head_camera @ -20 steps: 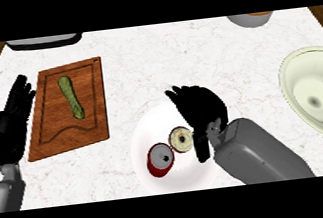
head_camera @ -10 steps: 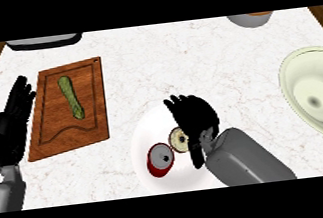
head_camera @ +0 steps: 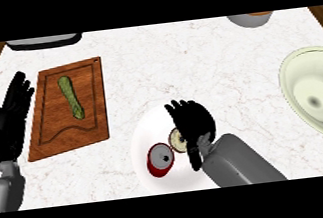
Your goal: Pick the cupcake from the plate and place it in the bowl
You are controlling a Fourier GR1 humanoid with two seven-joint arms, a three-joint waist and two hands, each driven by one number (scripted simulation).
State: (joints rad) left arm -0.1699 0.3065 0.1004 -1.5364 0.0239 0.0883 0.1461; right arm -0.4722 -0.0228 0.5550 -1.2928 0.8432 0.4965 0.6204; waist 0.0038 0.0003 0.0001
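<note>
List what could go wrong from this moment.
1. The right hand hangs over the plate beside two items, a cream-coloured one and a red one; it might close on the wrong one.
2. The bowl sits far to the right, so a carried cupcake could slip on the way.

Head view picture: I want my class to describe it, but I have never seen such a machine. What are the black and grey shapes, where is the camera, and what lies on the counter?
The camera sits at the robot's head, looking steeply down at a white marbled counter.

The grey tubes are forearms and the black shapes are hands. The left hand rests open at the left edge. The right hand is over a white round plate, covering part of a pale cupcake. I cannot tell whether it grips it. A red-rimmed round item lies beside the cupcake.

Also there: a brown wooden cutting board carrying a green vegetable, and a large cream bowl on the right.
</note>
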